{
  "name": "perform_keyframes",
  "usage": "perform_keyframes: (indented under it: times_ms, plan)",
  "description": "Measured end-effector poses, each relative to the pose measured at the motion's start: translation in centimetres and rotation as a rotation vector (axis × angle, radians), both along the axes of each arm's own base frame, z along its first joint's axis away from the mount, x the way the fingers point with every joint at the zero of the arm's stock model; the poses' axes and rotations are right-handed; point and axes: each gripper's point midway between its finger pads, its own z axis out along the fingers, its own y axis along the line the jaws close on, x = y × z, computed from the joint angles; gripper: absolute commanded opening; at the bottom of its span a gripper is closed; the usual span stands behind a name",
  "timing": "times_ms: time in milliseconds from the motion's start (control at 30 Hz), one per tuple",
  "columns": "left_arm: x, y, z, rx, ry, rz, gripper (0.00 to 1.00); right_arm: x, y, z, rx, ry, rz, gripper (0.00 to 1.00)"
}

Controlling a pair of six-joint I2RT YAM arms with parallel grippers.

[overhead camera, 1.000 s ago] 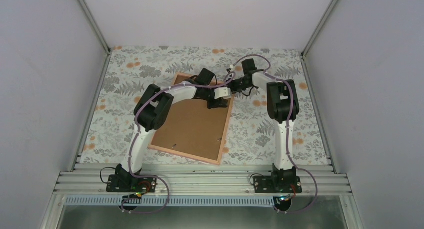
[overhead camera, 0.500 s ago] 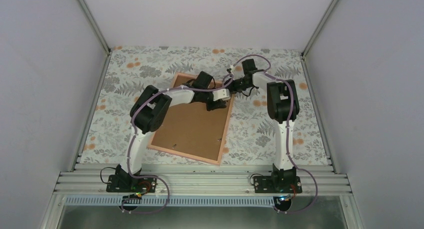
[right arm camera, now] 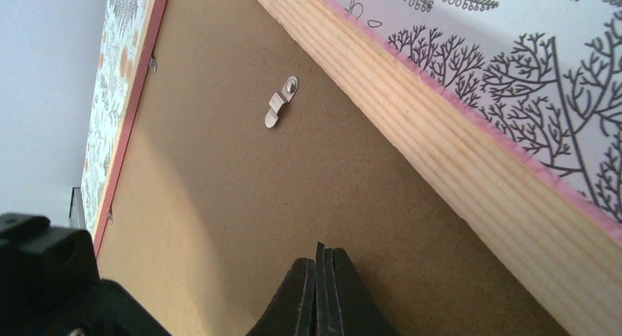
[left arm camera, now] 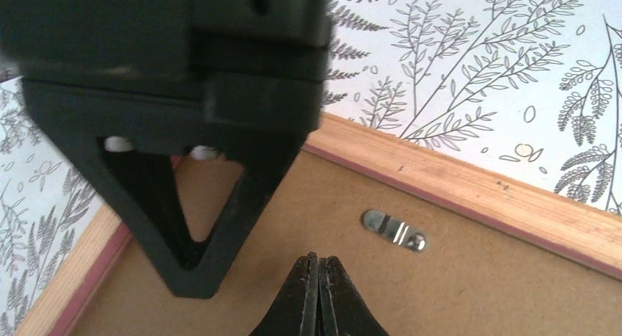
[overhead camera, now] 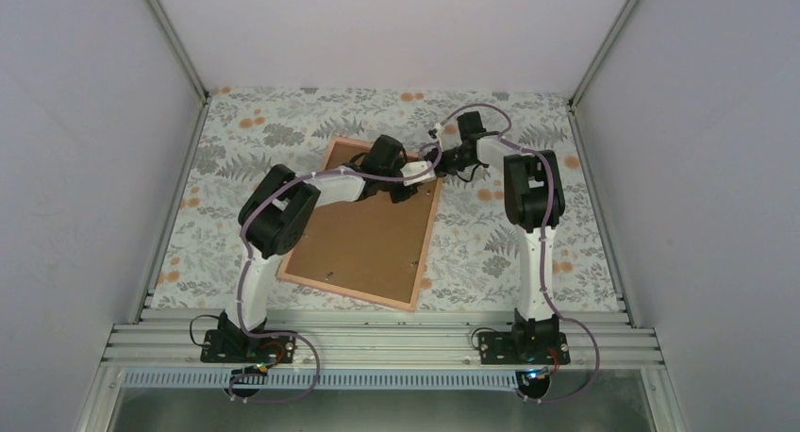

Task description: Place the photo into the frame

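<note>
The left gripper [left arm camera: 318,266] was clenched on nothing, its tips at the brown backing board [overhead camera: 363,239] close to a metal turn clip [left arm camera: 394,230]; whether they touched it could not be told. The right gripper [right arm camera: 320,259] was likewise pinched shut and empty over the same far end. The frame [overhead camera: 431,232] lay face down on the floral table [overhead camera: 236,130], slightly askew, the board seated inside its wooden rails. The photo was not visible, and whether it sat under the board could not be told. The frame looked light, stiff and flat, so awkward to pinch from above. Its outer rail edge seemed the best hold, while the small clips would probably need a sideways nudge from a closed fingertip.
</note>
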Motion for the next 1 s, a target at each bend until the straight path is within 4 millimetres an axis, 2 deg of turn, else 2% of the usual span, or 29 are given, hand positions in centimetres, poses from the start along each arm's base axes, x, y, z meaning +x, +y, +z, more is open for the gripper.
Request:
perform_keyframes:
  times_ms: [267,700,1000]
  plan:
    - [-1.2,-1.3,-1.7,0.051,-0.027,-0.035,0.02,0.0,0.0,0.0,-0.001,-0.001,0.000,0.04]
    - [-0.8,-2.9,-1.7,0.073,-0.029,-0.132,0.02,0.0,0.0,0.0,0.000,-0.001,0.000,0.04]
    - [-2.2,-3.2,-1.7,0.075,0.012,-0.226,0.02,0.0,0.0,0.0,0.000,-0.001,0.000,0.04]
